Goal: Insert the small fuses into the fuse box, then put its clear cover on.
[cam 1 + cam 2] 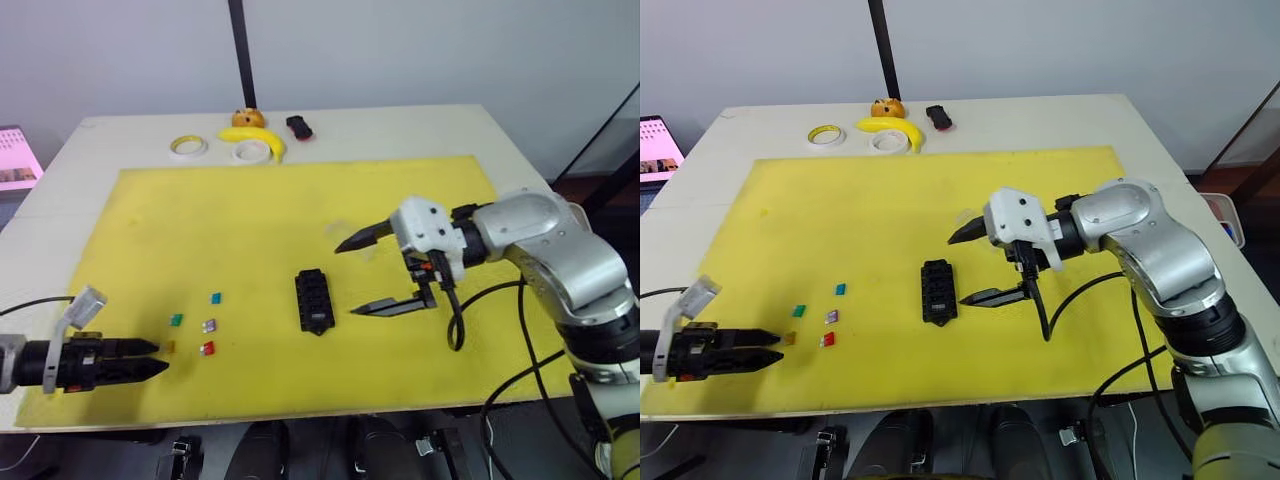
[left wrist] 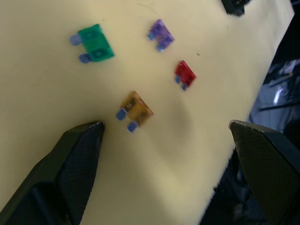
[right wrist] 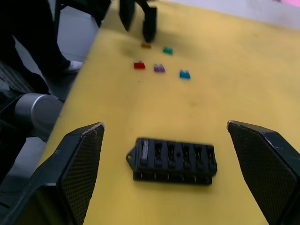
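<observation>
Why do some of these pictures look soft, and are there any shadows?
Left wrist view: the amber fuse is fairly crisp, the open tool's fingers blur. Right wrist view: the fuse box looks slightly smeared. Left eye view: lighting is even, with a faint shadow beside the right tool.

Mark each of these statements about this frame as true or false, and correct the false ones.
1. The fuse box lies on the yellow mat. True.
2. The right gripper is shut on the fuse box. False: its fingers are spread wide, and the box lies between and ahead of them in the right wrist view, untouched.
3. The amber fuse lies on the mat between the left gripper's open fingers. True.
4. The red fuse is already seated in the fuse box. False: it lies loose on the mat with the purple fuse and the green fuse.
5. The banana lies on the yellow mat. False: it lies on the bare table beyond the mat's far edge.
</observation>
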